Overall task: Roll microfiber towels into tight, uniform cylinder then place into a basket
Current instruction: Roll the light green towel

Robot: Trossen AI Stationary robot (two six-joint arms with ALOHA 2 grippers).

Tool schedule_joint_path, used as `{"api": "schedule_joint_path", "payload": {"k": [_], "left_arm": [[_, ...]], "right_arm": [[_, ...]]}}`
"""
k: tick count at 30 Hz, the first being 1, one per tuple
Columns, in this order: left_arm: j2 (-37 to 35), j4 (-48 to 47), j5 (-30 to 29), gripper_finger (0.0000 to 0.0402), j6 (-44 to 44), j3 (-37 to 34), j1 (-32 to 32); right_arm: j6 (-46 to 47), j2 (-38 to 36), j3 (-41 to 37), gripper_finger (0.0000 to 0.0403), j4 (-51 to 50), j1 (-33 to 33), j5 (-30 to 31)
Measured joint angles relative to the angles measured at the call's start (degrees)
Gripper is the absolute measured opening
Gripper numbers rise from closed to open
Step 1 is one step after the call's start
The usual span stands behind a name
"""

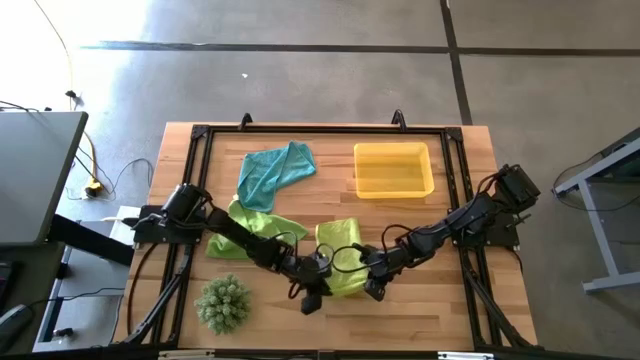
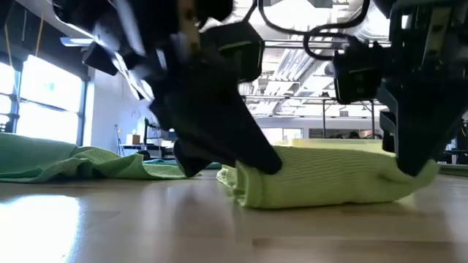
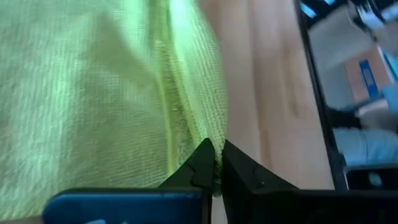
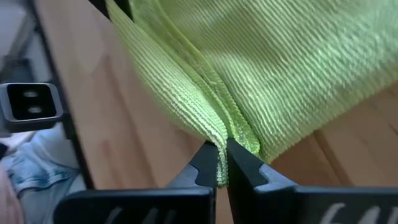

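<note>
Wooden table (image 1: pixel 420 300) on grey concrete floor, black frame round edge. Folded lime towel (image 1: pixel 340 262) spans between both grippers; left gripper (image 3: pixel 217 163) pinches one end hem, right gripper (image 4: pixel 222 155) pinches other end. Basket (image 1: pixel 394 188) well beyond right gripper.

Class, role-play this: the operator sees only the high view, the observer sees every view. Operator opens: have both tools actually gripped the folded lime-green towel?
Observer: Yes. The left tool is shut on the folded lime-green towel, pinching its edge.
Operator: And the right one?
Observer: The right tool pinches several stacked layers of that towel.
Operator: Is the towel lifted?
Observer: No, in the low view it lies on the table.
</note>
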Motion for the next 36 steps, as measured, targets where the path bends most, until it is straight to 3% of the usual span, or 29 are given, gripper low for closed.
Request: {"api": "schedule_joint_path", "payload": {"k": [8,13,19,22,25,32,34,36], "left_arm": [[0.35,-5.93,-5.69,0.0007,-3.55,0.23,1.61],[0.48,-7.03,-6.62,0.0007,-3.4,0.26,1.57],[0.56,-7.12,-6.96,0.0007,-2.97,0.22,1.57],[0.61,-7.04,-6.98,0.0007,-2.97,0.2,1.53],[0.63,-6.98,-6.98,0.0007,-3.3,0.16,1.53],[0.72,-6.74,-6.96,0.0008,-3.34,0.09,1.53],[0.74,-6.74,-6.98,0.0008,-3.34,0.09,1.53],[0.74,-6.64,-6.87,0.0008,-3.34,0.05,1.53]], "right_arm": [[-1.71,-0.02,0.0,0.0012,-1.73,-0.02,1.15],[-5.48,-0.02,0.0,0.0054,-1.84,0.0,1.34],[-11.89,-2.85,-0.02,0.0117,-2.32,-1.31,-10.1],[-14.77,-5.72,-0.02,0.0127,-2.39,-0.23,-11.04],[-19.75,-8.6,-0.02,0.0128,-1.34,2.23,-5.93],[-37.09,-7.87,-0.02,0.0128,5.4,10.45,19.98],[-38.16,-5.98,-0.02,0.0128,6.7,11.51,23.32],[-37.11,-3.96,-0.02,0.0128,8.73,11.78,22.81]]}}
